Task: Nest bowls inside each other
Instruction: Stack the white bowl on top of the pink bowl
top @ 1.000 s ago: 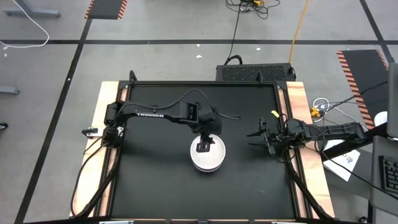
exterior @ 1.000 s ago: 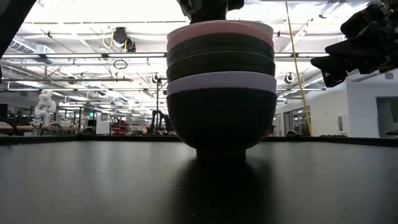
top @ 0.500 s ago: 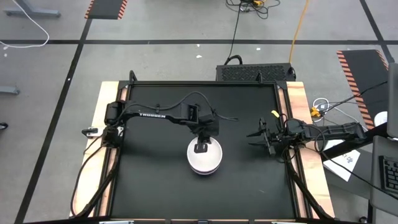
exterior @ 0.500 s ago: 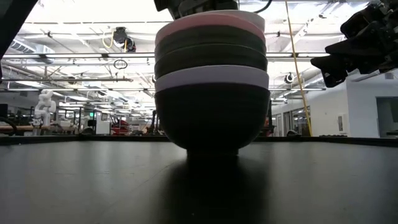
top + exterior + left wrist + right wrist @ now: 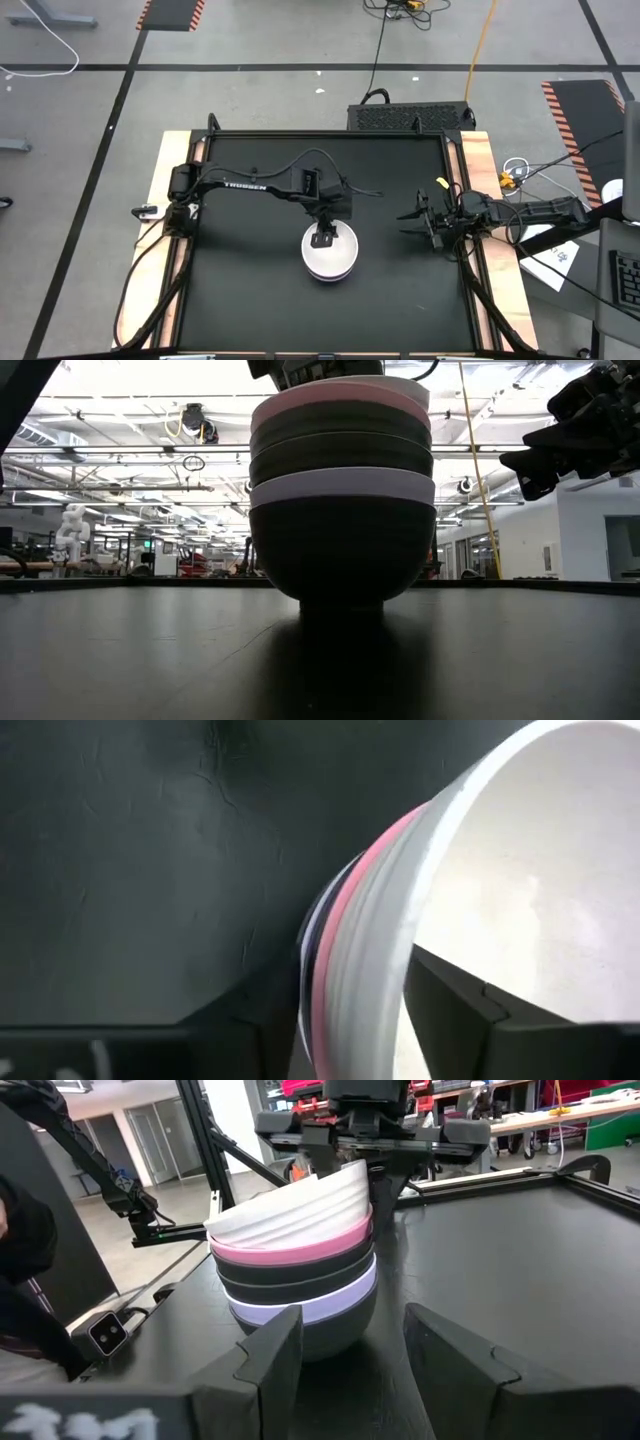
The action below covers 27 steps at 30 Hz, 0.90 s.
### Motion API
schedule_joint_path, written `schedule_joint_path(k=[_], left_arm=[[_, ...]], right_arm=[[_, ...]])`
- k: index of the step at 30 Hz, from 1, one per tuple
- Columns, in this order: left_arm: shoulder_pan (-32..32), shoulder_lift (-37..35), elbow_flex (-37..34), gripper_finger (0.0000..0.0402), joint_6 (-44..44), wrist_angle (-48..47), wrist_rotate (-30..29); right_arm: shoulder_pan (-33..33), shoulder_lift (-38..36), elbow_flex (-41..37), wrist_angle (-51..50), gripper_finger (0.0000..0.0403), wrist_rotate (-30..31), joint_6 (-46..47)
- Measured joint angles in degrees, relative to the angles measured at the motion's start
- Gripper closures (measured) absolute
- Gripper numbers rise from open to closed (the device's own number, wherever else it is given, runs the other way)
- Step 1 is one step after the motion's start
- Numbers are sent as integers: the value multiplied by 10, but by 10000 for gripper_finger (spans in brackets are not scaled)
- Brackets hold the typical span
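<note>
L gripper [image 5: 323, 238] reaches down over the bowls [image 5: 329, 255], mid-table, fingers straddling the far rim of the white bowl [image 5: 300, 1205] and pinching it; that bowl sits tilted atop the stack, not seated. R gripper [image 5: 422, 222] waits near the table's right edge, fingers apart, empty.

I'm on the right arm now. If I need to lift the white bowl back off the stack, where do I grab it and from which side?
Take the white bowl by its rim, from above. It sits tilted in the pink bowl, so its raised edge stands proud of the stack; its wall is sunk inside. The left gripper straddles the rim on the far side, so the right gripper would best pinch the free rim on its own side.
</note>
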Motion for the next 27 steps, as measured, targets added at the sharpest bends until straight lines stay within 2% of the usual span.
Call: schedule_joint_path(k=[5, 14, 19, 23, 27], left_arm=[[0, -3, 19, 212, 3, -13, -3], [1, -8, 82, 210, 15, -49, -5], [-1, -8, 84, 215, 15, -73, -13], [-4, -8, 83, 251, 17, -87, -32], [-4, -8, 83, 333, 19, -89, -45]], right_arm=[[0, 0, 0, 0, 234, 0, -2], [0, 0, 0, -3, 234, 0, -2], [0, 0, 0, -8, 234, 0, -3], [0, 0, 0, -8, 234, 0, -7], [0, 0, 0, -8, 234, 0, -8]])
